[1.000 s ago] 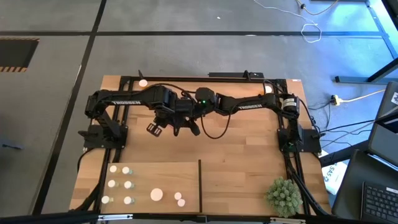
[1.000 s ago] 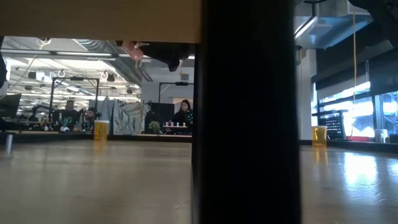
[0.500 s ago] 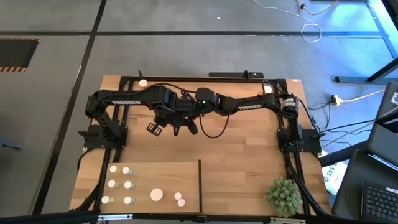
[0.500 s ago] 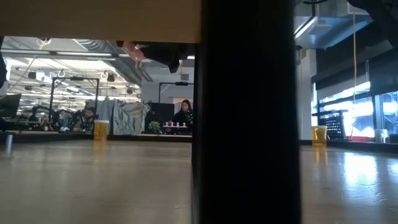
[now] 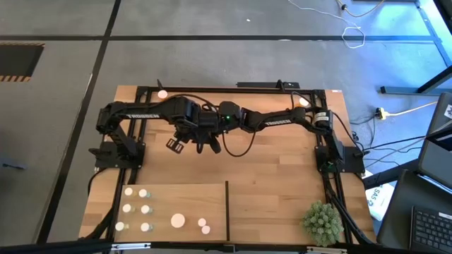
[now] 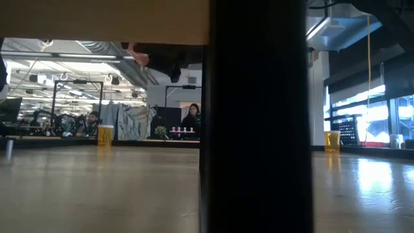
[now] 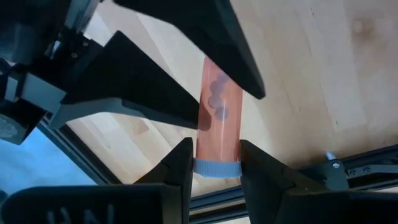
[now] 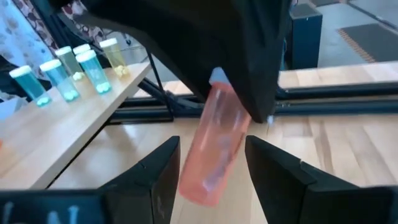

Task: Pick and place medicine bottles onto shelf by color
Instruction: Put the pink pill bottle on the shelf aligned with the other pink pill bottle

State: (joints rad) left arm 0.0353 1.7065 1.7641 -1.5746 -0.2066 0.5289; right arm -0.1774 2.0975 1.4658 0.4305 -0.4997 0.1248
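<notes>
My left gripper [image 7: 216, 168] hangs over the middle of the table [image 5: 194, 137], shut on an orange medicine bottle [image 7: 219, 112] with a white cap. My right gripper [image 8: 211, 168] comes in level from the table's right [image 5: 212, 137]. It is open, one finger on each side of the bottle's lower body [image 8: 214, 149]; whether they touch it I cannot tell. The shelf [image 5: 176, 197], a pale board with a dark divider [image 5: 227, 208], lies at the near edge. Several white and greenish bottles [image 5: 143, 209] and two pinkish ones [image 5: 203, 224] stand on it. My left gripper pinches the bottle's cap end [image 7: 216, 167] between its two fingers. The fingers come from above and point down. The bottle hangs below them, slanted, lifted clear of the table.
A spiky green plant ball [image 5: 323, 220] sits at the near right corner. Single bottles stand at the far edge [image 5: 162, 93] and far right [image 5: 304, 101]. Bare planks lie between the arms and the shelf. In the low view the divider [image 6: 255, 116] blocks the middle.
My right gripper has edged a little toward the table's left, closing in around the bottle that my left gripper holds still.
</notes>
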